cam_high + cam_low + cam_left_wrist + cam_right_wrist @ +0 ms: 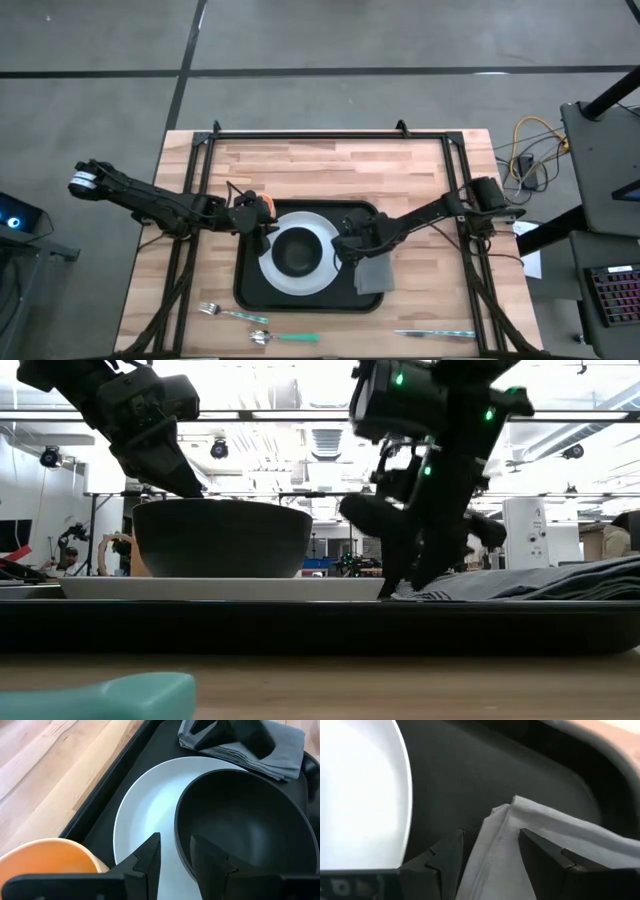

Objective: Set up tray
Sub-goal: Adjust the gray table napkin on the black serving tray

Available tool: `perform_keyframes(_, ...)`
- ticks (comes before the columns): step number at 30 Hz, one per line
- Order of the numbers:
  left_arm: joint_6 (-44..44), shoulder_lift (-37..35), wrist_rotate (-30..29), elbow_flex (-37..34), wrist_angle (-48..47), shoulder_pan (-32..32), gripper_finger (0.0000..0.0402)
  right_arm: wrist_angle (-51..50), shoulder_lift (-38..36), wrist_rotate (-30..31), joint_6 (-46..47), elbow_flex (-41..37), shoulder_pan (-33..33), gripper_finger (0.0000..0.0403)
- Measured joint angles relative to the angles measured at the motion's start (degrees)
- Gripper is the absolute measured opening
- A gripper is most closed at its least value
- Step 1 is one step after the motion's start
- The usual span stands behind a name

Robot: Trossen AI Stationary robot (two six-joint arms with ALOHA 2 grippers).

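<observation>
On the wooden table's (320, 165) near half lay the black tray (250, 290). Over its right side the right gripper (490, 851) stood with fingers apart astride the grey napkin's (540, 837) corner. Farther left, the left gripper (175, 851) stood part open at the dark bowl's (245, 820) rim on the white plate (145, 815).

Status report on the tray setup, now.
Left claw straddles bowl rim. Right claw open around napkin edge. Tray holds plate. Cutlery outside.

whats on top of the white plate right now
A dark bowl sits on the white plate, which lies on the black tray. The plate's centre under the bowl is hidden.
</observation>
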Motion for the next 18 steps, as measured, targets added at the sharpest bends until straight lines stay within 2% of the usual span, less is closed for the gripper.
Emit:
perform_keyframes(6, 0.03, 0.0, 0.14, 0.0, -0.17, 0.0, 0.0087, -0.97, 5.89, 0.42, 0.04, 3.46, 0.0, 0.0182)
perform_keyframes(11, 0.03, 0.0, 1.46, 0.0, -0.02, 0.0, 0.0087, -6.78, 9.07, 0.51, 0.57, 7.73, 0.0, 0.0179)
perform_keyframes(14, 0.03, 0.0, 1.49, 0.0, 0.0, 0.0, 0.0087, -9.05, 9.2, 0.68, 0.37, 9.32, 0.0, 0.0163)
perform_keyframes(18, 0.03, 0.0, 1.49, 0.0, 0.01, 0.0, 0.0087, -10.03, 9.04, 0.64, -1.58, 10.39, -0.02, 0.0119)
